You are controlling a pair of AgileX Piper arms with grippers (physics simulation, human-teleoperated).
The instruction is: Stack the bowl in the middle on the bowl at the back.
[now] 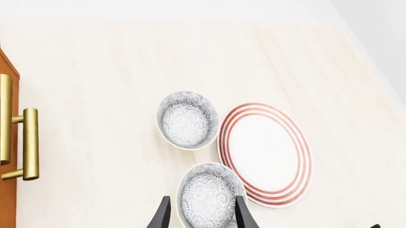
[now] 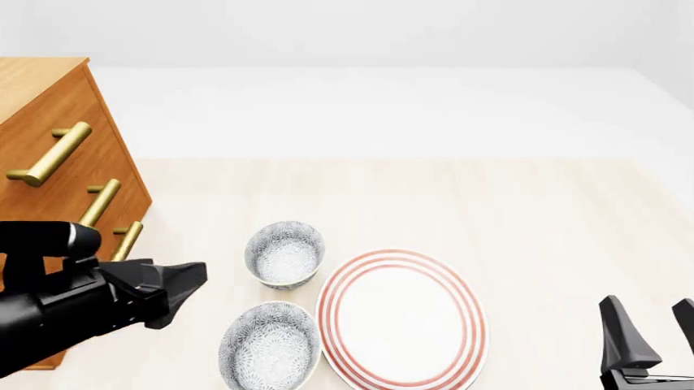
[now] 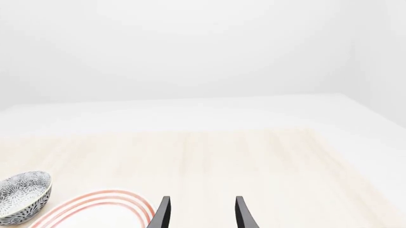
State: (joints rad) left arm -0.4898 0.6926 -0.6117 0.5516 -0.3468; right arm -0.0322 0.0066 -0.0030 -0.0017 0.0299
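Two look-alike speckled grey-black bowls stand left of a plate. The bowl in the middle (image 2: pixel 270 348) is the nearer one, and the bowl at the back (image 2: pixel 285 253) stands just beyond it, apart from it. My left gripper (image 2: pixel 190 280) hovers above the table to the left of both bowls. In the left wrist view it (image 1: pixel 203 216) is open, with the nearer bowl (image 1: pixel 209 194) showing between its fingers and the back bowl (image 1: pixel 187 119) beyond. My right gripper (image 2: pixel 651 325) is open and empty at the near right. It (image 3: pixel 201 211) sees the back bowl (image 3: pixel 22 197) far off to the side.
A large white plate with red rings (image 2: pixel 401 317) lies right beside the bowls, its rim close to both. A wooden drawer unit (image 2: pixel 49 138) with brass handles (image 1: pixel 25 142) stands at the left side of the table.
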